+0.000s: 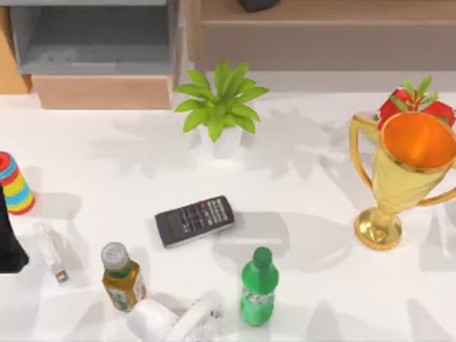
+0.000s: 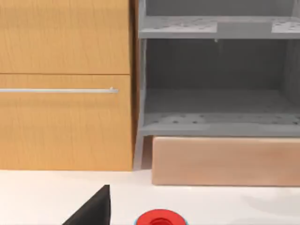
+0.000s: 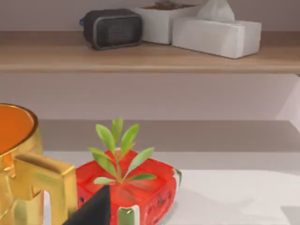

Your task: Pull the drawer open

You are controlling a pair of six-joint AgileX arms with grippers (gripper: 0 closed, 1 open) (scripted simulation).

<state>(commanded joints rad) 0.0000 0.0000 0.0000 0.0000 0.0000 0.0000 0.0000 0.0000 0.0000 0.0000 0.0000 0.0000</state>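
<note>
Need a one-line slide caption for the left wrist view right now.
Left wrist view: open grey shelf unit with a light-wood base beside an orange wooden cabinet with a thin metal handle bar.

Top view looks down at a slant; left wrist view faces the drawer (image 2: 225, 159) closely, sharing it.

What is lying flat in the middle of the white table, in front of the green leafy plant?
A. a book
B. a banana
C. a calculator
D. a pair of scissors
C: a dark calculator with rows of small keys lies flat on the table, in front of the potted plant in the top view.
</note>
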